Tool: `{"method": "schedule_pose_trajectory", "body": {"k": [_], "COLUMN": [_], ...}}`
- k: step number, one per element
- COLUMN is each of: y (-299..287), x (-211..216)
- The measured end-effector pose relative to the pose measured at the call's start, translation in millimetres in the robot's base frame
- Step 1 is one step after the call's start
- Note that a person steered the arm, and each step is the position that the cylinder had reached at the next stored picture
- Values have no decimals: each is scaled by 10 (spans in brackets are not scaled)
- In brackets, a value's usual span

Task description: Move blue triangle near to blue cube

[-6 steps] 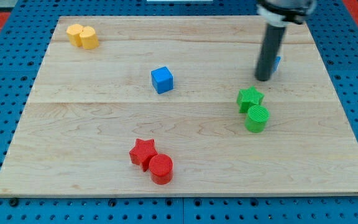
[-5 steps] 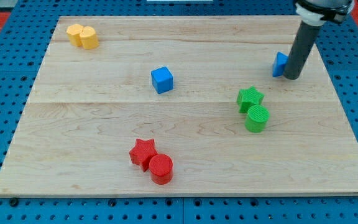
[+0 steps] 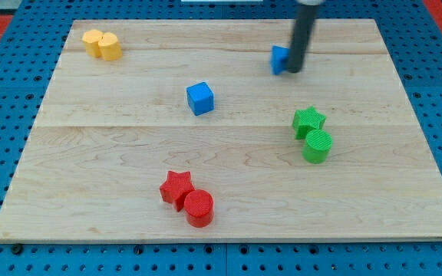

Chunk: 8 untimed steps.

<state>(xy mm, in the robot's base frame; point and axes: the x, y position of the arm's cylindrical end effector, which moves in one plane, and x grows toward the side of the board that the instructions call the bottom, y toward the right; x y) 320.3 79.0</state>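
Straight dark rod enters from view's top edge, right of centre, upper end cut off by frame. Rod near vertical, leaning slightly, lower end a little toward view's left. My tip (image 3: 295, 70) down at wooden table top, upper part of board, pressed against right side of small blue triangle block (image 3: 280, 59), which rod partly hides. No arm links visible above rod.

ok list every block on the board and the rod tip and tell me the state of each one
blue triangle: touching my tip, on its left
my tip: down on the board
blue cube: alone, untouched
green star: against green cylinder
red star: against red cylinder
yellow blocks: paired, top left
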Motion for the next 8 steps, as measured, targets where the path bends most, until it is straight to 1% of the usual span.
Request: {"method": "schedule_pose_trajectory", "body": {"k": [1,2,3,4,5,6,8], "y": [-415,305,669,368,-136,-710,-893], "x": [-29,-45,-151,-449,-410,-194,157]}}
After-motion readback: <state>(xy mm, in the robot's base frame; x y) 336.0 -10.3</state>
